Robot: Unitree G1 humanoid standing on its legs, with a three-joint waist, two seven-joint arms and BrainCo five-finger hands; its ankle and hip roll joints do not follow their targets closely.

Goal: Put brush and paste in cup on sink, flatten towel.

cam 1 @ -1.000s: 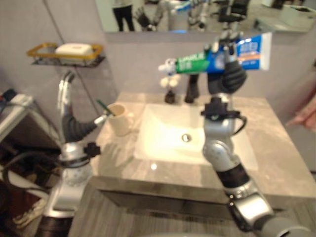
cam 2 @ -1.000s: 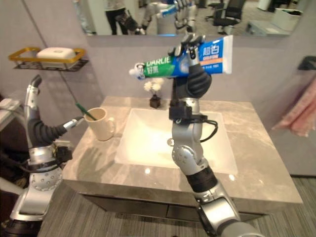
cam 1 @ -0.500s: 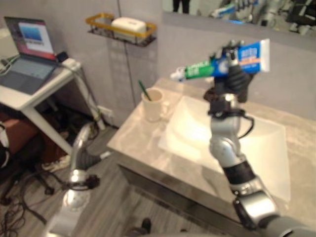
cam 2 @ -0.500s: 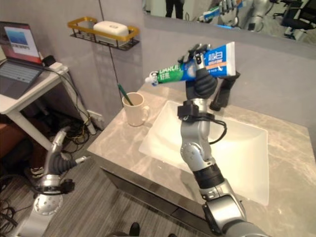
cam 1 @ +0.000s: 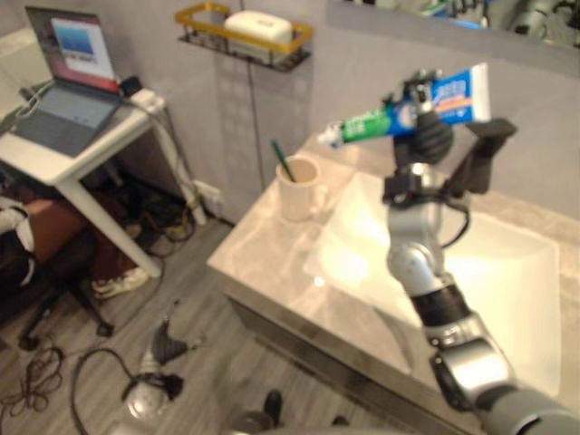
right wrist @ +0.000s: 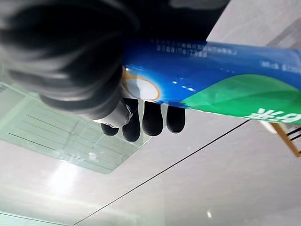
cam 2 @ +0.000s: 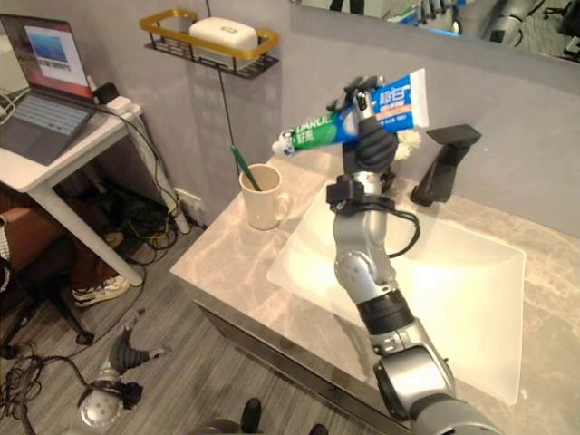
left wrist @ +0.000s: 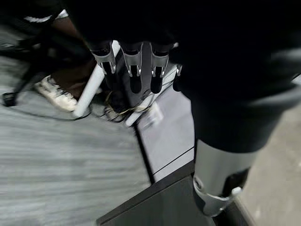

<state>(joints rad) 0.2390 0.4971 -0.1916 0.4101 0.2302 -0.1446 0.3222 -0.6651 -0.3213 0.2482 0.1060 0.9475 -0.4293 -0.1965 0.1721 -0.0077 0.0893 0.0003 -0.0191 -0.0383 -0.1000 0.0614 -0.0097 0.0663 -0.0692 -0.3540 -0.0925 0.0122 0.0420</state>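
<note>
While we look down on the marble bench (cam 2: 236,272), its pale sink basin (cam 2: 453,272) takes up the middle, with a black tap (cam 2: 444,163) standing at the back edge. To the bench's left stands a white desk (cam 2: 54,149) carrying an open laptop (cam 2: 41,77), and on the wall above the bench's left end hangs a gold-rimmed wire shelf (cam 2: 204,45) with a white soap-like block on it. Our right hand (cam 2: 370,143) is raised high over the basin's back left corner, its fingers (right wrist: 150,117) curled round the blue and green toothpaste tube (cam 2: 349,118), which lies roughly level in the air with its cap end pointing toward the cup. The cream cup (cam 2: 265,195) sits near the bench's back left corner, and the green toothbrush (cam 2: 243,168) leans inside it. Our left hand (cam 2: 136,349) hangs low over the floor beside the bench, fingers (left wrist: 134,70) relaxed and holding nothing.
</note>
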